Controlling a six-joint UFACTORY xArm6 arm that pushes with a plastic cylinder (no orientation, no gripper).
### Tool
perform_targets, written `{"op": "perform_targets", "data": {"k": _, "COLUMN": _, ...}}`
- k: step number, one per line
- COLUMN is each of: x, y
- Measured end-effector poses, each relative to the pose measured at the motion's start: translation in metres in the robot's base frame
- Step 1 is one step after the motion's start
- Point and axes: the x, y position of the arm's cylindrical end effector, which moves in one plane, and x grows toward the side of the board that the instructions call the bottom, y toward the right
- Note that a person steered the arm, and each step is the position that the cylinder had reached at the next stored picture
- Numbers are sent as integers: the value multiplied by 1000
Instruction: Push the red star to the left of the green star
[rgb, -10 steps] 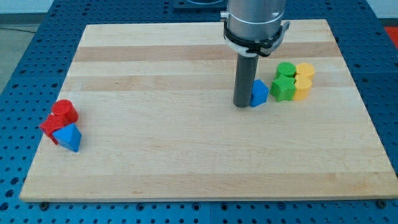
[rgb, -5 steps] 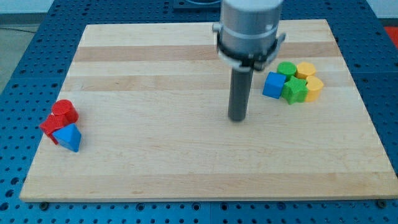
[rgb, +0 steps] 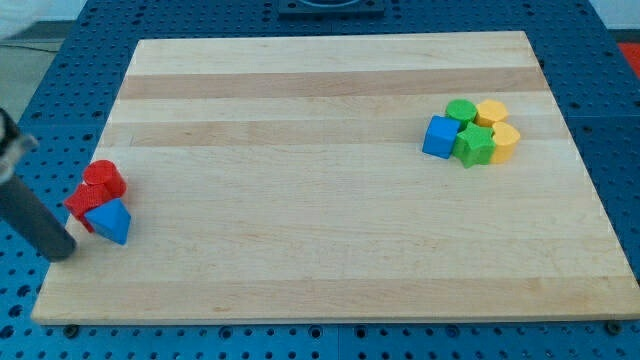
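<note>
The red star (rgb: 80, 204) lies near the board's left edge, wedged between a red cylinder (rgb: 104, 180) above it and a blue triangular block (rgb: 110, 220) at its lower right. The green star (rgb: 474, 146) sits in a cluster at the view's right, with a blue cube (rgb: 439, 136) touching its left side. My tip (rgb: 62, 252) is at the board's left edge, just below and left of the red star, a small gap from it.
A green cylinder (rgb: 461, 111) and two yellow blocks (rgb: 491, 112) (rgb: 503, 141) crowd the green star's top and right. The wooden board (rgb: 330, 250) lies on a blue perforated table (rgb: 620, 90).
My tip swept from beside the blue cube at the right, across the board, to the left edge by the red star. The blue cube shifted right against the green star.
</note>
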Motion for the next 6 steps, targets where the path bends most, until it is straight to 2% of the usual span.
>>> {"op": "perform_targets", "data": {"k": 1, "x": -2, "y": -2}}
{"op": "perform_targets", "data": {"k": 3, "x": -43, "y": -1}}
{"op": "perform_targets", "data": {"k": 6, "x": -78, "y": 69}}
